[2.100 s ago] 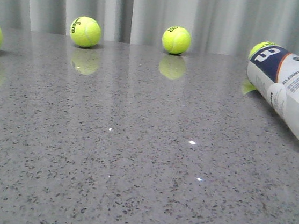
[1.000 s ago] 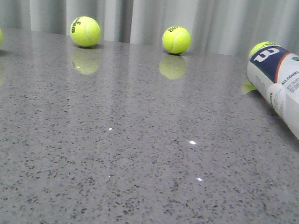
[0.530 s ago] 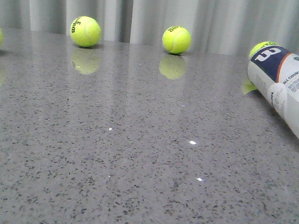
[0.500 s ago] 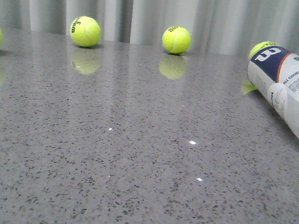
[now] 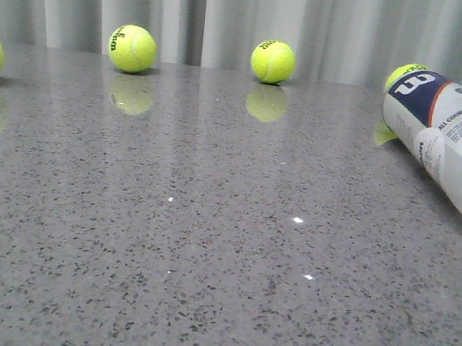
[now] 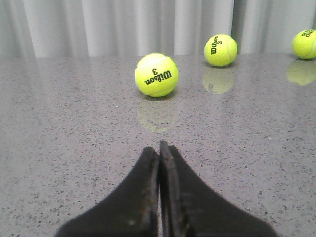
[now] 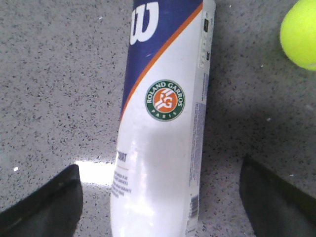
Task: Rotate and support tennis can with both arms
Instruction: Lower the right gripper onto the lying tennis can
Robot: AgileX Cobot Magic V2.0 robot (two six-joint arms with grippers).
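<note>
The smooth, cylindrical tennis can (image 5: 448, 139) is lying on its side near the right edge of the speckled grey stone surface (image 5: 206, 245), its navy end pointing toward the far edge. My right hand (image 7: 160, 197) is hovering spread over it; my left hand (image 6: 159, 148) is pressed together.

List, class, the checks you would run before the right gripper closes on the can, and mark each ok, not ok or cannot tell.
1. The tennis can lies on its side on the table: ok.
2. Right gripper open, one finger on each side of the can: ok.
3. Fingers clear of the can: ok, gaps show on both sides.
4. Nearest ball outside the fingers: ok.
5. Left gripper ready to support: not ok, shut, facing another ball.
6. Gripper height above the table: cannot tell.
</note>
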